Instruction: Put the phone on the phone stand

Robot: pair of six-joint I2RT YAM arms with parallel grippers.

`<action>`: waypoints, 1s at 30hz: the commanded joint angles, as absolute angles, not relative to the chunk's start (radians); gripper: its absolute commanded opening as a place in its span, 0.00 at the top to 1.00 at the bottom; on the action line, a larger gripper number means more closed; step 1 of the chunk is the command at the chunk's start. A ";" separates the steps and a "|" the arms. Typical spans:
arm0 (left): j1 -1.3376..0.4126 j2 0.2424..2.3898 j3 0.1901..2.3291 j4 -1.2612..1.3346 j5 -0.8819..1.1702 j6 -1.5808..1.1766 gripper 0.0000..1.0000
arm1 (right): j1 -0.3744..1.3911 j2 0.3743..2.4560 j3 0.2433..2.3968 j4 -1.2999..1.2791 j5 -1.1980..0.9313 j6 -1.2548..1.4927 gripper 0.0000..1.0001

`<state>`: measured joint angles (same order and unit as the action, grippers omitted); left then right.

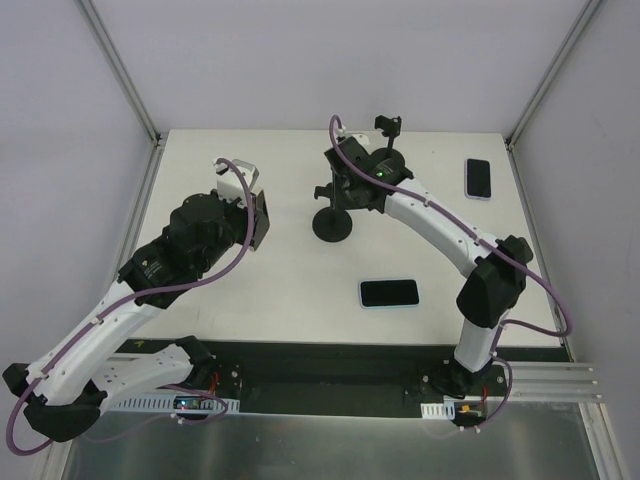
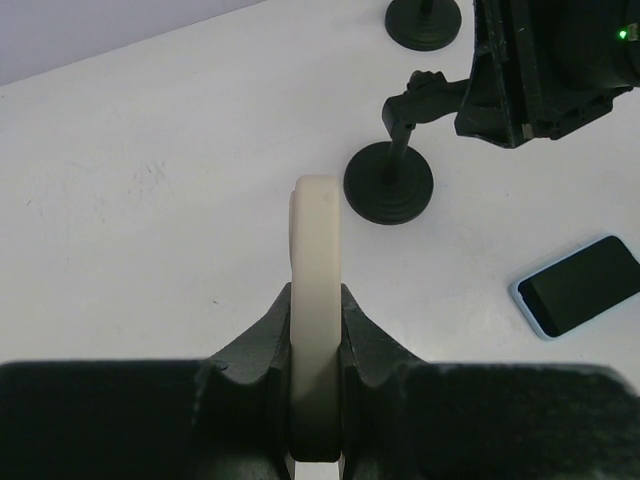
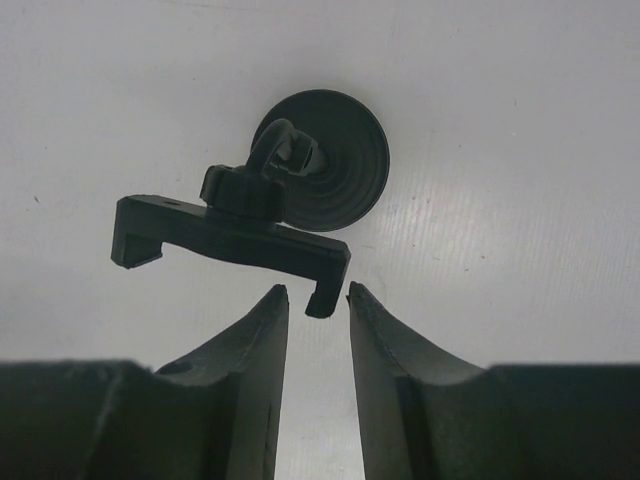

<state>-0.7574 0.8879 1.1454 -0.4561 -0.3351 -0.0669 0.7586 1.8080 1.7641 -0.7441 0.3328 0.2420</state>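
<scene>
Left gripper (image 2: 317,300) is clenched on the phone (image 2: 318,225). The phone has a cream case and is held edge-up over the left half of the counter (image 1: 300,290), well apart from the phone stand (image 1: 332,224). The stand sits mid-counter, toward the far edge. Right gripper (image 3: 312,292) is at the stand's cradle (image 3: 225,232) with jaws released and narrowly parted, tips either side of the cradle's end hook. There are gaps on both sides, and I can't tell if they touch.

Step in hand, my read: carry the phone to the cradle.
- Right should pinch or brace the hook end so the stand can't tip or swivel.
- Left moves right and turns the phone flat to the cradle face.
- Lower it between the two hooks, bottom edge first, and let go only once it rests.

Hard to see:
- The phone shows edge-on in the left wrist view; only the top view tells that the screen faces right, toward the stand. From above, most of the screen is in view.
- Cradle width against the phone can't be judged.

Also there:
- second stand (image 1: 388,125) at the far edge
- dark phone (image 1: 479,178) near the far-right corner
- blue-cased phone (image 1: 389,293) mid-counter, toward the near edge
</scene>
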 commanded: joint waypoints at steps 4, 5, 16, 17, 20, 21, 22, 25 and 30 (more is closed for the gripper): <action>-0.755 0.873 1.169 -0.373 -0.298 -0.046 1.00 | 0.738 1.821 1.819 -0.706 0.387 0.210 0.67; -0.755 0.874 1.167 -0.373 -0.296 -0.045 1.00 | 0.735 1.825 1.819 -0.704 0.388 0.207 0.67; -0.755 0.885 1.161 -0.371 -0.213 -0.041 1.00 | 0.719 1.848 1.830 -0.637 0.319 0.092 0.88; -0.755 0.887 1.163 -0.373 -0.203 -0.041 1.00 | 0.719 1.848 1.829 -0.632 0.305 0.062 0.91; -0.755 0.888 1.169 -0.373 -0.146 -0.049 1.00 | 0.719 1.832 1.819 -0.629 0.269 0.008 0.99; -0.755 0.885 1.170 -0.371 -0.099 -0.054 1.00 | 0.719 1.822 1.800 -0.621 0.253 -0.020 0.99; -0.755 0.878 1.167 -0.367 -0.059 -0.057 1.00 | 0.721 1.795 1.780 -0.611 0.229 -0.035 0.99; -0.755 0.858 1.141 -0.307 0.133 -0.054 1.00 | 0.721 1.734 1.709 -0.588 0.068 -0.119 0.99; -0.755 0.919 1.158 -0.261 0.375 -0.040 1.00 | 0.721 1.638 1.583 -0.551 -0.138 -0.202 0.99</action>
